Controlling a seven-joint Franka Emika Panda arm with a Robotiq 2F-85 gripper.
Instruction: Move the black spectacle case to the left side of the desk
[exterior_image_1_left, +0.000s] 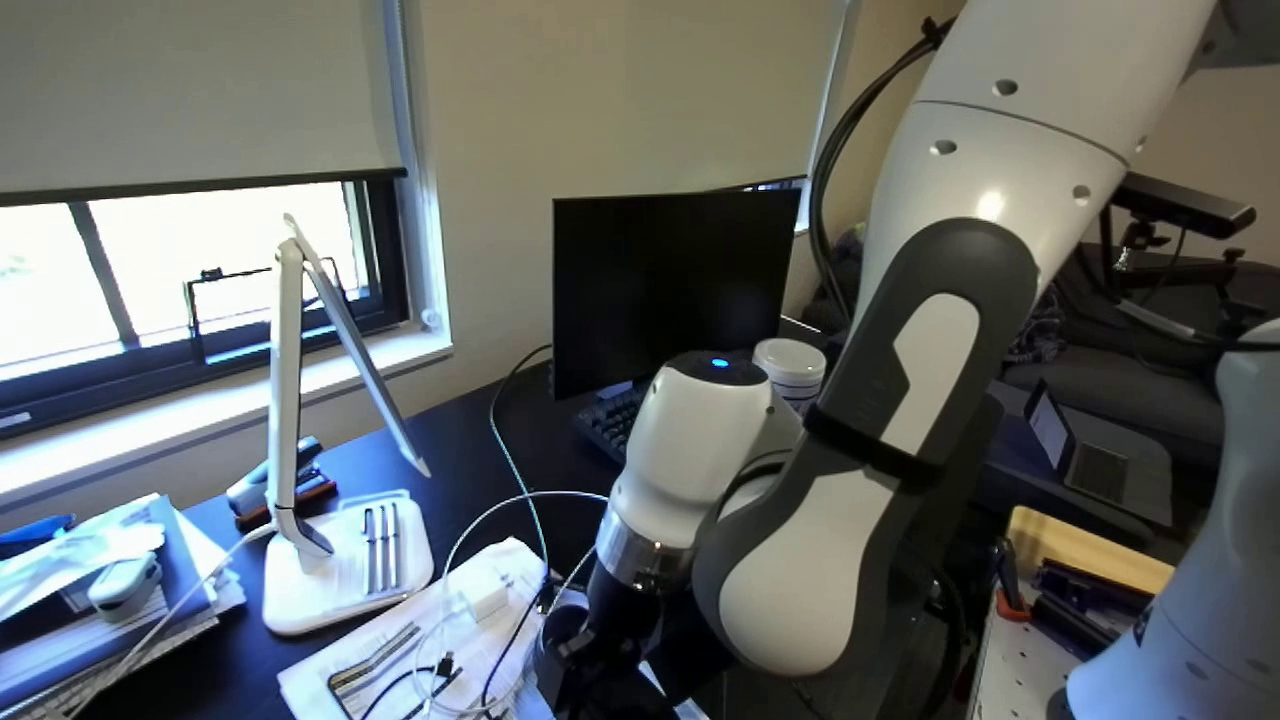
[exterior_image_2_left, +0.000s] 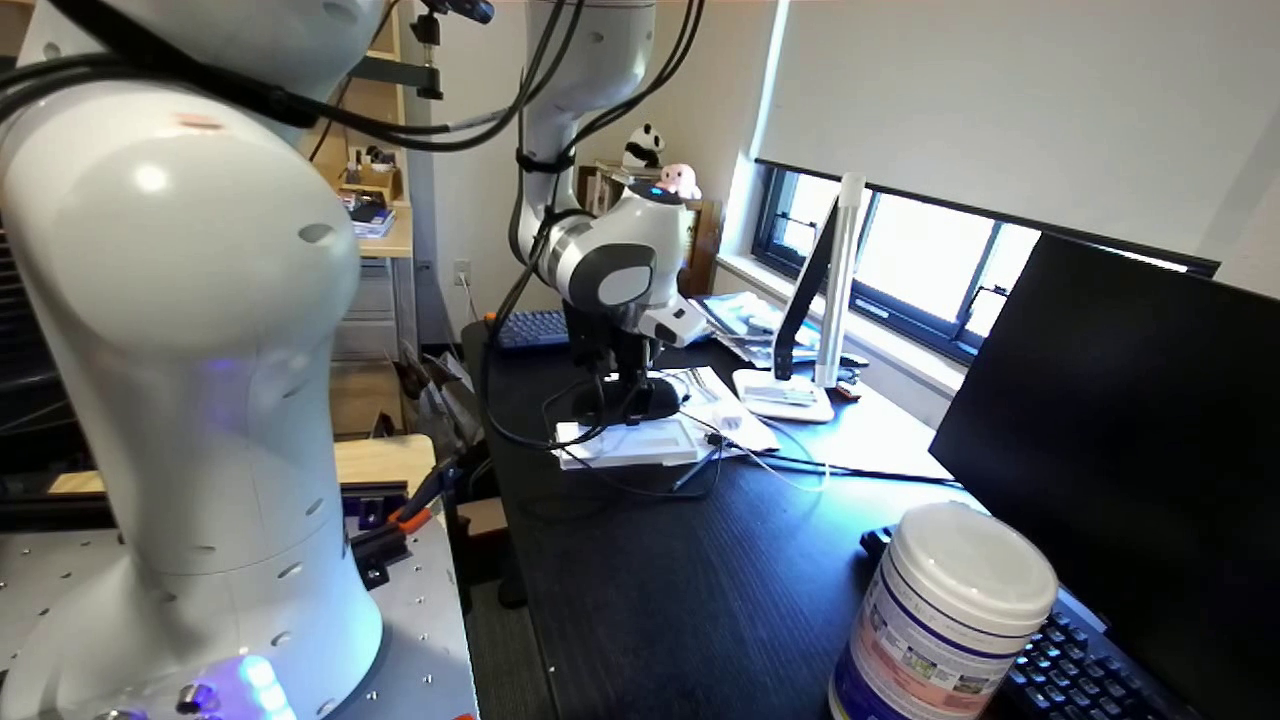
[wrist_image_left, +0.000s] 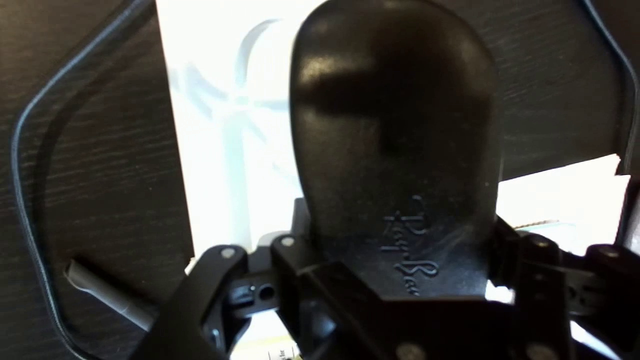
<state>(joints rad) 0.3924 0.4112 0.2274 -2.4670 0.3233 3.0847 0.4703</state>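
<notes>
My black jointed claw (wrist_image_left: 401, 230), jaws parted to its width, grips and hides the lower end of a glossy, script-embossed, round-ended black spectacle case (wrist_image_left: 395, 130), upper centre in the wrist view.

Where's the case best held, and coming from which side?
Probably mid-length, pinching the case by its long sides, from above. It is broad face up, longer than wide, and its rounded end would likely give less to press on. In the wrist view, the end effector has a finger at each long side, no gap showing.
</notes>
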